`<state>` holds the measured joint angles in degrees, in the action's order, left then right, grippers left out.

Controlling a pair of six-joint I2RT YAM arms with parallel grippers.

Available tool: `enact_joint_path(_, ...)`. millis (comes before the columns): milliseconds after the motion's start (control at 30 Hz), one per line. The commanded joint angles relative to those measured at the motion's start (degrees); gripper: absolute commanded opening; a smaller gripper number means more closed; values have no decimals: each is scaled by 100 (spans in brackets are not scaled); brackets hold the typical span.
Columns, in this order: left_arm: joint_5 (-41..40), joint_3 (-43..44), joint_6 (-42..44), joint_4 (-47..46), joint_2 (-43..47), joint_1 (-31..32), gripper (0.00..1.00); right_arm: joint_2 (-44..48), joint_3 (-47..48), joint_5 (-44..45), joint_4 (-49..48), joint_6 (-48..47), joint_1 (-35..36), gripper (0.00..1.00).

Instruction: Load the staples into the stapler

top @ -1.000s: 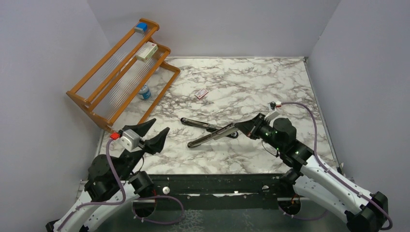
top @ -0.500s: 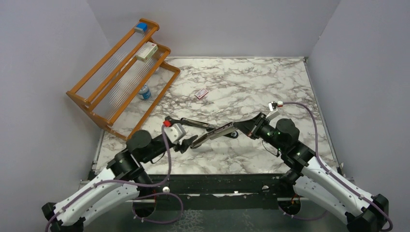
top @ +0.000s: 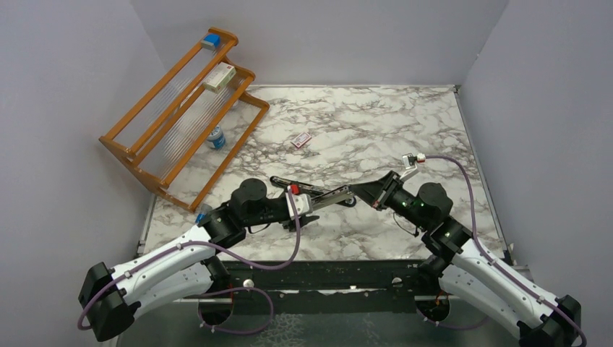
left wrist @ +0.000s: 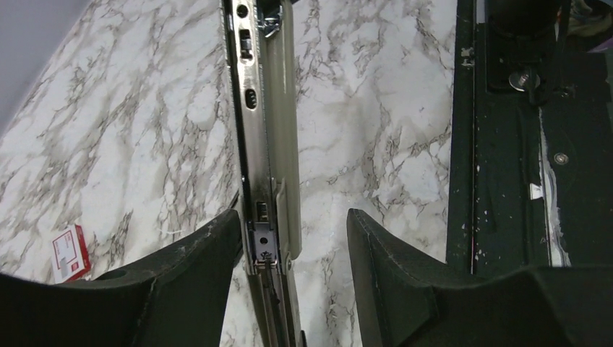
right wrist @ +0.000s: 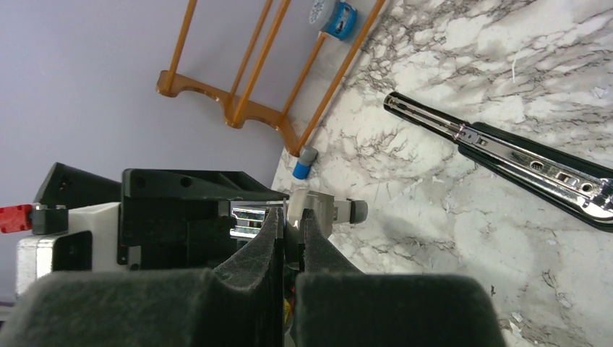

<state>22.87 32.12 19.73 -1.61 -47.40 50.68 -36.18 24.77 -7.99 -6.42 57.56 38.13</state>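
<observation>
The stapler [top: 282, 181], slim and black, lies hinged open near the middle of the marble-veined bench [top: 376, 123]. The right gripper [top: 359, 192] is pinched tight on a second, grey stapler with a shiny steel rail [left wrist: 264, 144]. The left gripper [left wrist: 293, 242] stands with jaws apart, straddling the rail's free end. The staples packet [top: 301, 140], flat and red-and-white, lies toward the far edge

The table [top: 376, 123] was white marble veined grey-brown. The left gripper [left wrist: 293, 217] had black fingers [left wrist: 188, 267]; between them the stapler [left wrist: 269, 130] gleamed silver. Left of them lay a red-and-white packet [left wrist: 70, 251]. The rack [top: 130, 160] was orange.
</observation>
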Motion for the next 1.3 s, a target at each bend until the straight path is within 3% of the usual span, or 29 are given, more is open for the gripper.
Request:
enact_joint_path(0, 520, 104, 264, -216, -137, -17, 59, 177, 50, -295, -847, 97, -1, 1)
enact_joint_path(333, 306, -28, 241, -304, -158, -17, 57, 196, 36, -522, -1016, -73, 8, 1)
enact_joint_path(700, -270, 16, 282, -476, 110, -19, 62, 170, 12, -757, -1070, -260, 6, 1)
enact_joint_path(1267, 48, -81, 269, 117, -2, -19, 47, 68, 54, -774, -1296, -189, 7, 1)
